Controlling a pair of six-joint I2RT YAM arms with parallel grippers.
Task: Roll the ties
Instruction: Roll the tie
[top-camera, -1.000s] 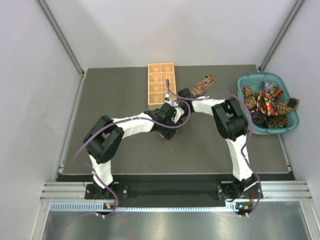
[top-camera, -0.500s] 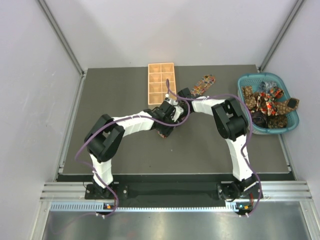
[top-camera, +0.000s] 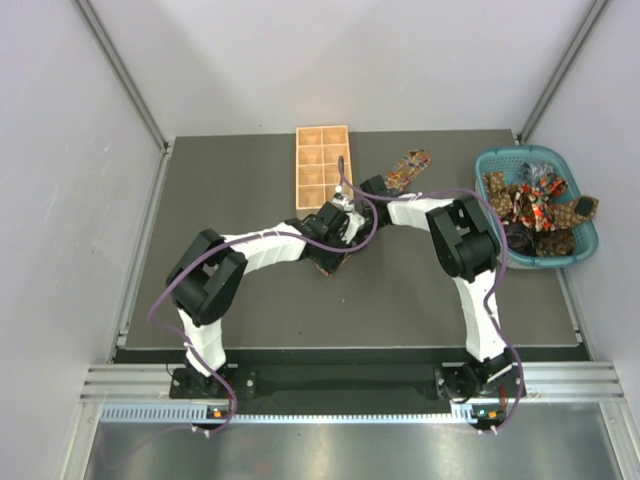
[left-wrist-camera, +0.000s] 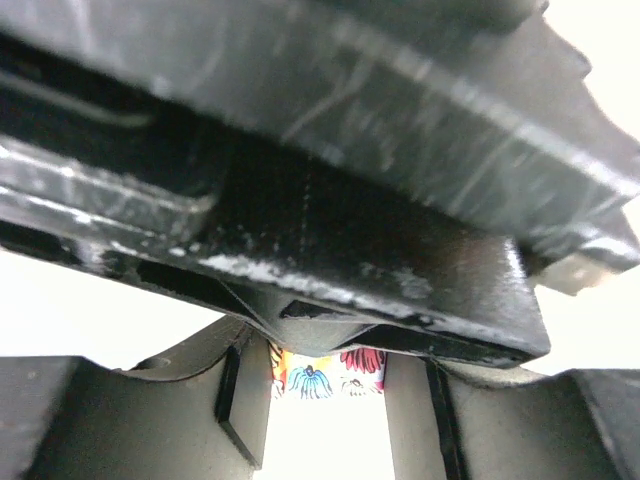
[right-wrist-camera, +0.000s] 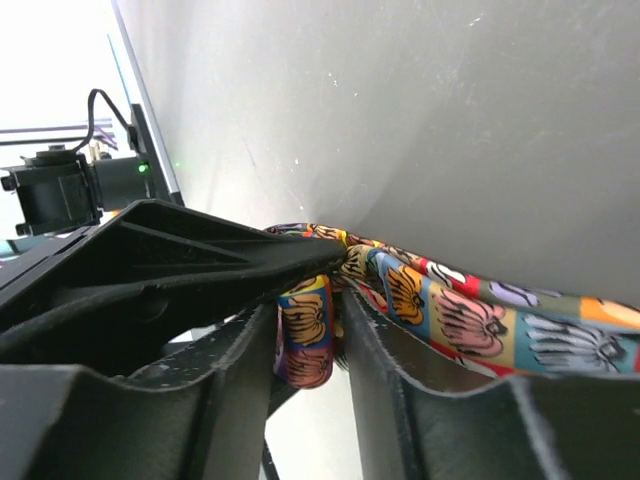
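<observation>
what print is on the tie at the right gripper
The tie has flower motifs on orange, red and blue blocks; right wrist view shows it best.

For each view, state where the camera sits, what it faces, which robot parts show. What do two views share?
Top external: above, behind the bases, looking down on the table; left arm and right arm show.
Left wrist: on the left arm, looking past its fingers at the tie.
Right wrist: on the right arm, its fingers flanking the tie's roll.
Shared: the tie.
</observation>
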